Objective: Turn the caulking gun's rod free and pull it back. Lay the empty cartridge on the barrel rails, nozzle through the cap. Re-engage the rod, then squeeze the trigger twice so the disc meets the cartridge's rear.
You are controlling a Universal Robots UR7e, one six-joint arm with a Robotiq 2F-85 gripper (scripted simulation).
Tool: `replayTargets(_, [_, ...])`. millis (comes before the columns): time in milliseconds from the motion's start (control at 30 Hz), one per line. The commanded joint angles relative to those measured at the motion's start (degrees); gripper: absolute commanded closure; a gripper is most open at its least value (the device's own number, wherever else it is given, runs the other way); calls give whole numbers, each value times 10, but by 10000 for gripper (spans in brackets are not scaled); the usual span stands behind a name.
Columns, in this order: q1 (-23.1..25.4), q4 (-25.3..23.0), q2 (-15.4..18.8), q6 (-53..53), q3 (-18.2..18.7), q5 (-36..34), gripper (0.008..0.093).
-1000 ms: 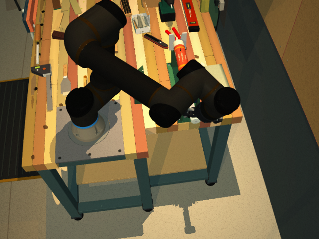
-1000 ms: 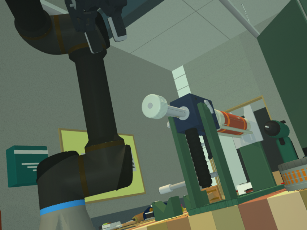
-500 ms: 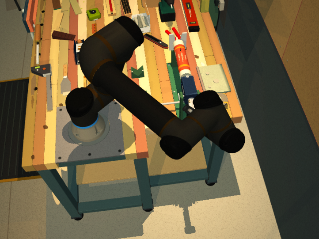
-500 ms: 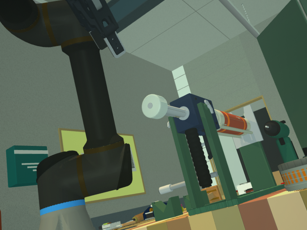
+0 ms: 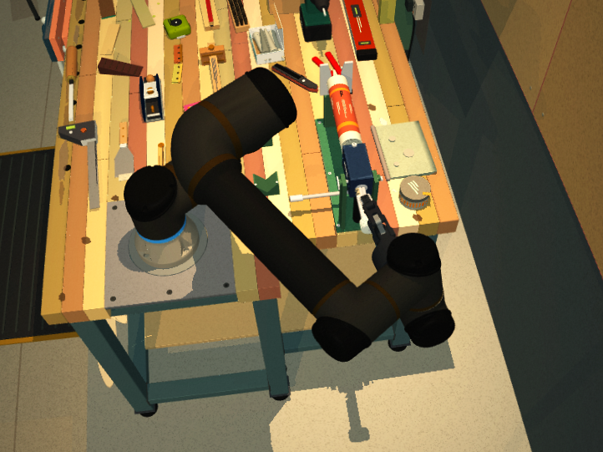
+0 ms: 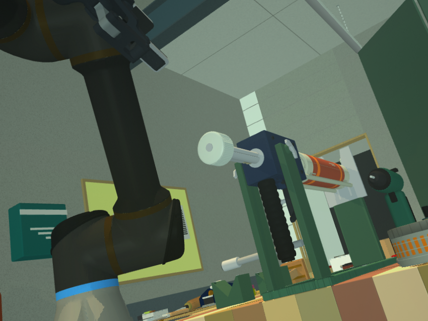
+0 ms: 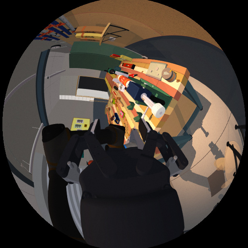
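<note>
The rod's white knurled knob (image 6: 215, 148) (image 7: 159, 110) sticks out of the rear of the caulking gun's blue body (image 6: 266, 162) (image 5: 359, 164). The gun stands on a green stand (image 6: 285, 225) at the bench's near right edge. An orange cartridge (image 5: 344, 110) (image 6: 321, 173) lies on the barrel rails, its nozzle at the white front cap (image 5: 336, 75). The black ribbed handle (image 6: 276, 219) hangs down under the body. My gripper (image 6: 150, 51) (image 7: 119, 128) (image 5: 369, 211) hovers off the bench edge, behind and above the knob, pointing toward it. It is open and holds nothing.
The workbench (image 5: 241, 100) is crowded with tools: a green drill (image 5: 315, 4), a red level (image 5: 358, 17), a grey plate (image 5: 404, 149) and a round knurled dial (image 5: 414, 192) to the right of the gun. A white pin (image 5: 314, 196) and green V-blocks (image 5: 266, 183) lie left of the stand.
</note>
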Motion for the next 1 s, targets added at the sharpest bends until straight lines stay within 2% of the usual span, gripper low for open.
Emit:
replayTargets(0, [-2,10,4,5,-4,4,234])
replayTargets(233, [-16,76,35,39,-26,30,234])
replayTargets(467, [-24,119,55,62,-41,47,234])
replayTargets(967, [-30,145,68,76,-51,57,234])
